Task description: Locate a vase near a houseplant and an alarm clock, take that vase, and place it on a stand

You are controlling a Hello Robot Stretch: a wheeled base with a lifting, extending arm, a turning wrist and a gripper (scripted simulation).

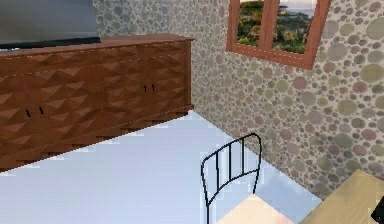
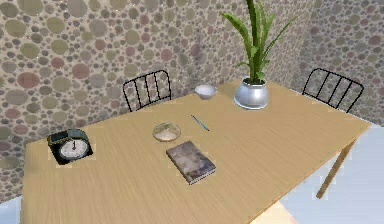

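Several small things lie on the light wooden table [image 2: 290, 150] in the arm side view. A black alarm clock with a white face [image 2: 71, 148] stands at its far left corner, and a green long-leaved houseplant in a rounded silver pot [image 2: 251, 95] at the far right. Between them, near the middle, sits a small round pale glassy thing [image 2: 167, 131], squat, with no marked long axis. I judge it the likeliest vase, though a small white bowl [image 2: 205, 91] by the far edge is another candidate. Reaching either would mean extending out over the table's near edge. How the gripper stands, and the arm's pose, cannot be told.
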